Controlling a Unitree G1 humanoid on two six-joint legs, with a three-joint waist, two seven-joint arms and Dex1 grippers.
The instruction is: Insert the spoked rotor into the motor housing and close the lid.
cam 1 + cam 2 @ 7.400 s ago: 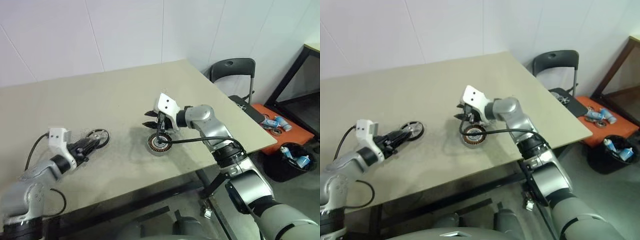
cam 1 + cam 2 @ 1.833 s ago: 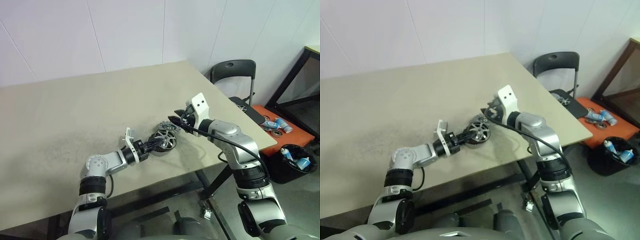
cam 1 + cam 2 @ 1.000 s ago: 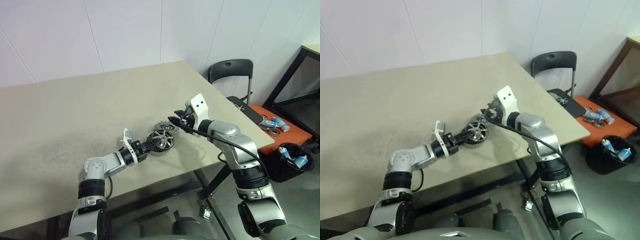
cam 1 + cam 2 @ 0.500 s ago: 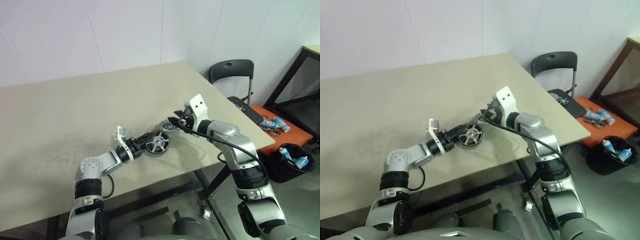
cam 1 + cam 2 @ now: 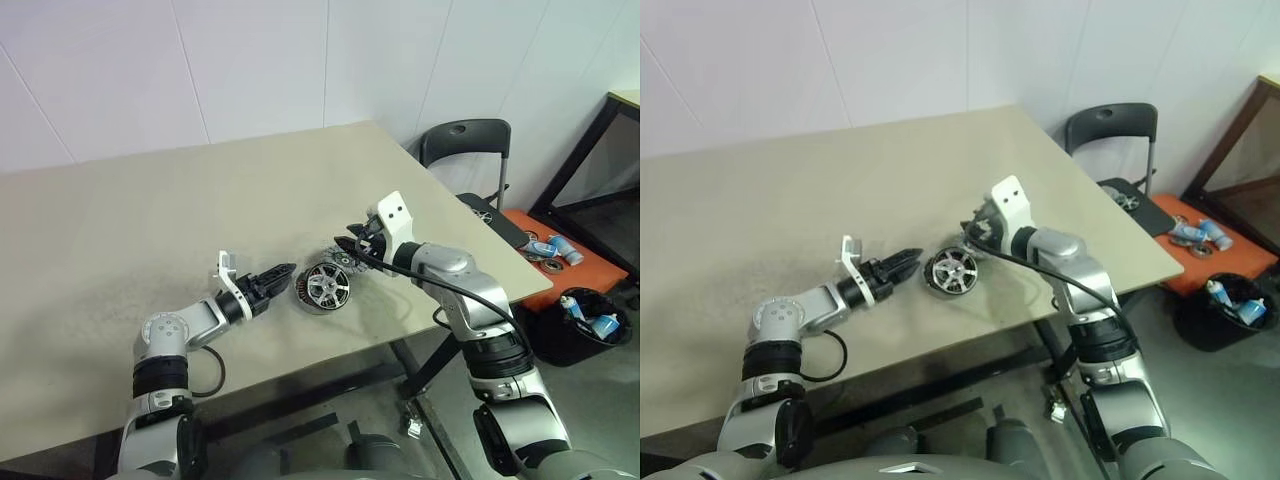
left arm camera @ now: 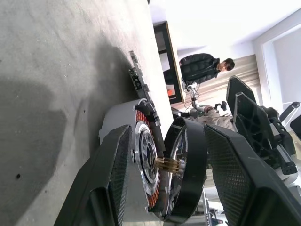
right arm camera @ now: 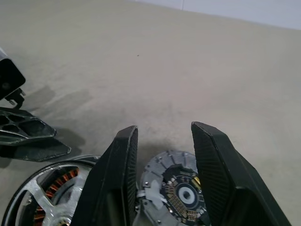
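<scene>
Here, nearest the front edge of the beige table, the left gripper lies low over the surface with its two black fingers parted and nothing between them, its tips just short of the motor. Just beyond those tips sits the round silver-rimmed motor housing with copper-coloured windings, resting on the table toward the front right corner. The grey metal spoked rotor sits on top of it; in the left wrist view the rotor stands slightly off the housing, a brass-coloured shaft bridging the gap between them, so it is not seated flush. Just behind the housing lies a smaller round grey disc with a circuit board and blue centre, tilted and raised off the table and close beside the housing's rim. The right gripper hovers over that disc with its black fingers apart, and empty. Beyond the right edge of the table stands a black chair.
</scene>
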